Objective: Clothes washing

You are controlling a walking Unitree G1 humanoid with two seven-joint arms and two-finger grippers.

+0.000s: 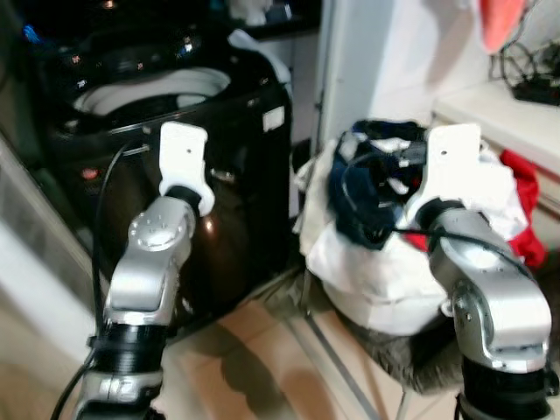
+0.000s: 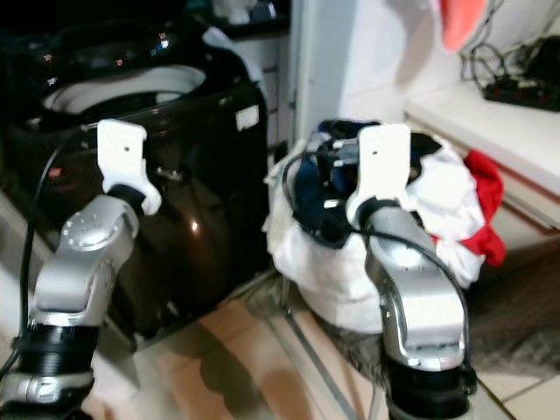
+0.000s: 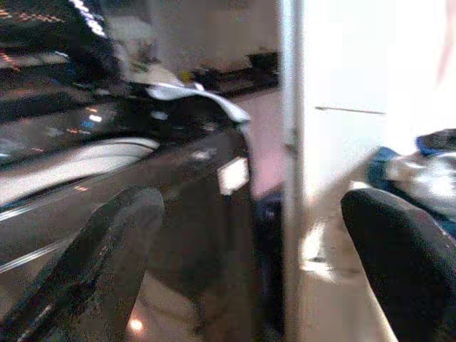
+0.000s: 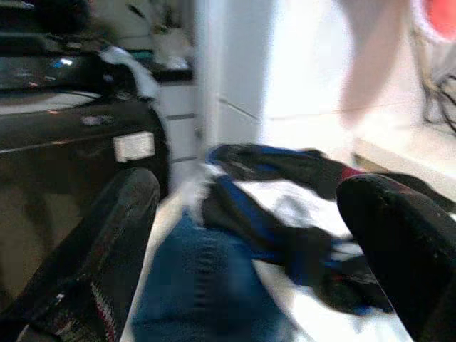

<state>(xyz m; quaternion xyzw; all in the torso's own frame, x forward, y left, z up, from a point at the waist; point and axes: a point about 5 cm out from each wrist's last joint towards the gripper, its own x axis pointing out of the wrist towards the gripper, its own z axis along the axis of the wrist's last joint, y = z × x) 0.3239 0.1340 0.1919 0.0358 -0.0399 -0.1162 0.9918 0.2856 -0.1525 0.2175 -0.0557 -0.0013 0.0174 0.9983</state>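
Clothes pile [image 1: 385, 227] sat heaped beside black washing machine [image 1: 175, 131], lid up. Right gripper [image 4: 249, 235] hovered over pile, fingers apart, empty. Left gripper [image 3: 249, 249] faced machine, fingers apart.

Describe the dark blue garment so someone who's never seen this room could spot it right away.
Find the black top-loading washing machine; just to its right sits a heap of laundry. The dark blue garment lies on top of the heap, under the right gripper, the only navy piece among white and red clothes.
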